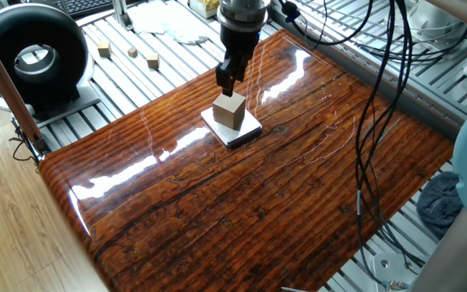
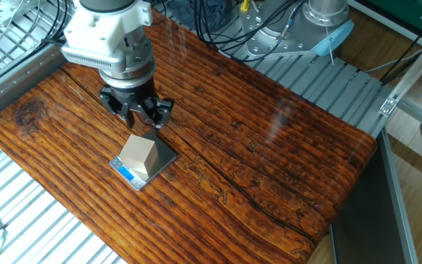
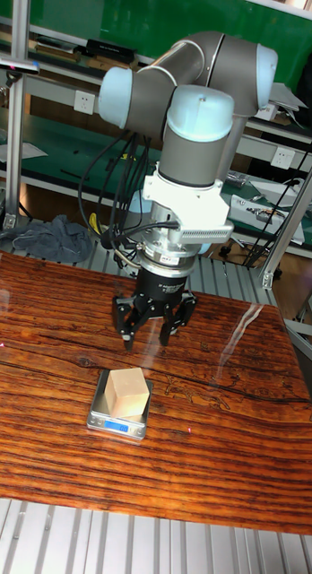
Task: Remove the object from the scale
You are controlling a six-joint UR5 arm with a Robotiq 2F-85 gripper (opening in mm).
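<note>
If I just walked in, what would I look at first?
Probably the big grey robot arm, whose gripper hangs open above the shiny striped wooden table. Just in front of it, a tan wooden cube sits on a small flat scale, and nothing is touching it yet.

One wooden cube (image 1: 231, 111), just below the gripper (image 1: 229, 79), on one scale (image 1: 242, 130). Three small wooden blocks (image 1: 131, 53) well apart from the gripper, on the far slatted side. One gripper, two fingers (image 3: 127, 325), one wooden table (image 1: 258, 211).
</note>
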